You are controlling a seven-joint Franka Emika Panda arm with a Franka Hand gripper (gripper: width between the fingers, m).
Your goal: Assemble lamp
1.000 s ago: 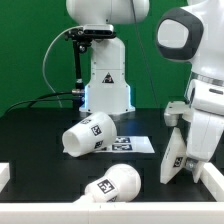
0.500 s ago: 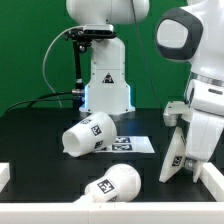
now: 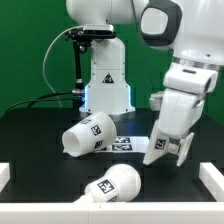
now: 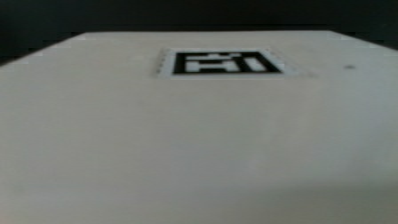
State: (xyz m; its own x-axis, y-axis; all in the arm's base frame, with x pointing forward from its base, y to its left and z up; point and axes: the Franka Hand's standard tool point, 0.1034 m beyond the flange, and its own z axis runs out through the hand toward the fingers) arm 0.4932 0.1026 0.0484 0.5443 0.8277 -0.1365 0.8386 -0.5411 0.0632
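Observation:
My gripper [image 3: 173, 137] is at the exterior view's right, shut on the lamp base [image 3: 158, 151]. The base is a flat white piece with a black-and-white tag, held tilted just above the black table. In the wrist view the base's flat face [image 4: 196, 140] and its tag [image 4: 222, 63] fill the picture and hide my fingers. The tapered shade [image 3: 84, 136] lies on its side at the centre left. The rounded bulb [image 3: 113, 185] lies on its side near the front. Both are apart from my gripper.
The marker board [image 3: 128, 144] lies flat on the table between the shade and the held base. A white robot pedestal [image 3: 107, 80] with cables stands at the back. White rails [image 3: 8, 176] border the table's front and sides.
My arm has swung toward the exterior view's left, carrying the lamp base with it. The base now hangs in front of the marker board's right end. The shade and bulb have not moved.

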